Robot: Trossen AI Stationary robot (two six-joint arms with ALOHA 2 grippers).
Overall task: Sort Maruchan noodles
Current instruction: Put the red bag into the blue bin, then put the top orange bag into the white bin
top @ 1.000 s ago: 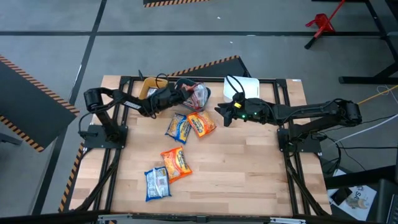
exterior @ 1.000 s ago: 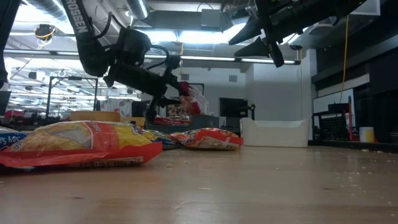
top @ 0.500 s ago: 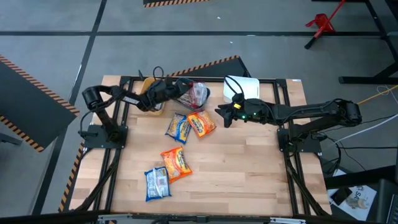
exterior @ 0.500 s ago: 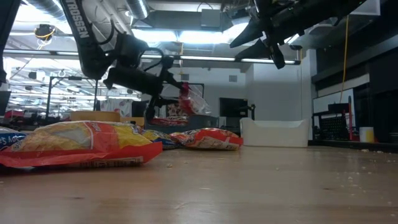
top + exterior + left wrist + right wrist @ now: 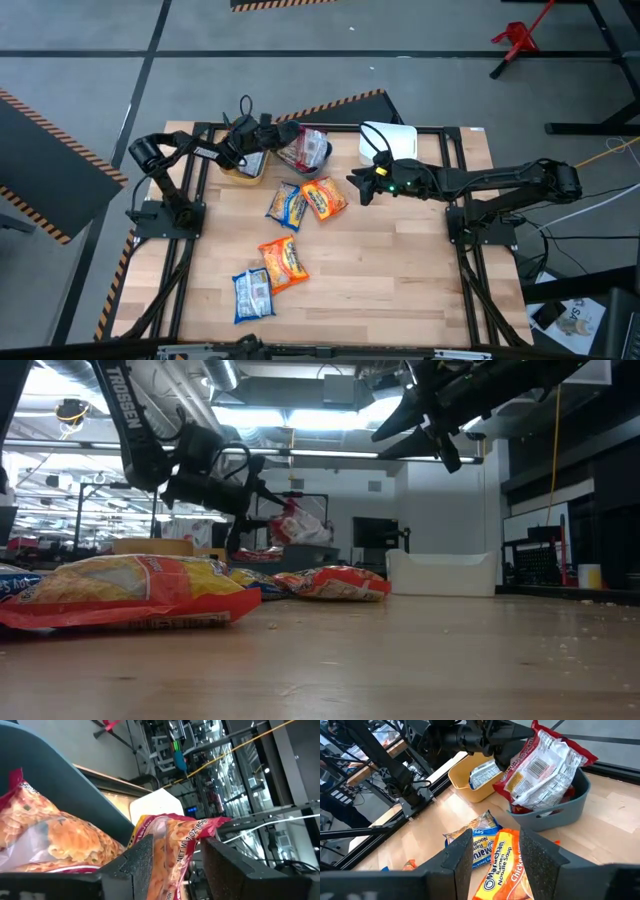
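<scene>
My left gripper (image 5: 283, 135) (image 5: 176, 862) is at the far edge, over the teal bin (image 5: 318, 160) (image 5: 552, 812), part open around a dark red Maruchan packet (image 5: 303, 150) (image 5: 545, 765). Another red packet (image 5: 50, 837) lies in that bin. A blue-white packet (image 5: 482, 772) lies in the yellow bin (image 5: 243, 165). On the table lie a blue-yellow packet (image 5: 287, 205), two orange packets (image 5: 323, 197) (image 5: 283, 262) and a blue-white one (image 5: 252, 293). My right gripper (image 5: 358, 187) (image 5: 495, 857) hovers open, right of the orange packet. My left gripper has the dark red packet between its two part-open fingers at its upper end (image 5: 509, 760), coming level from the table's left. The packet slants down from the fingers. Its lower end (image 5: 555, 802) is inside the teal bin, on the packet lying there.
A white bin (image 5: 390, 140) stands at the far edge, right of the teal bin. The black frame rails (image 5: 200, 230) run along the table's left and right sides. Bare wood (image 5: 400, 280) spreads over the table's near right part.
My left gripper has drawn back toward the far left, opening around the red packet. The packet has come lower and tipped down over the teal bin. My right gripper has kept still.
</scene>
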